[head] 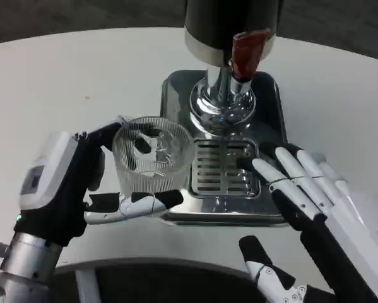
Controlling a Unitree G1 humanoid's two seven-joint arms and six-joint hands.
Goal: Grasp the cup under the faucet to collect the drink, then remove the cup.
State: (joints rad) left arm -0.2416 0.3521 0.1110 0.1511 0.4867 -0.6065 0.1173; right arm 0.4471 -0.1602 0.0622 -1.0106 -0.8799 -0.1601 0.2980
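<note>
Right, from the head view I have my left hand (81, 183) wrapped around the clear ribbed cup (152, 158), fingers curling behind it and across its near side, so the cup is gripped. It is at the left edge of the silver drip tray (264, 95), beside the slotted grate (225, 169) and off to the left of the faucet (230, 95) rather than under it. Whether the cup's base touches the tray or is lifted clear, I cannot tell, since my fingers cover it. I also cannot make out any liquid through the ribbed wall. My right hand (315, 202) holds nothing; its fingers are spread, the tips lying over the right part of the grate, and I cannot say whether they press on it. The dispenser's dark body (204, 19) is cut off by the top edge, with a red tap handle (248, 53) on its front. Both forearms run out of the picture at the bottom, over the white table (62, 82).
</note>
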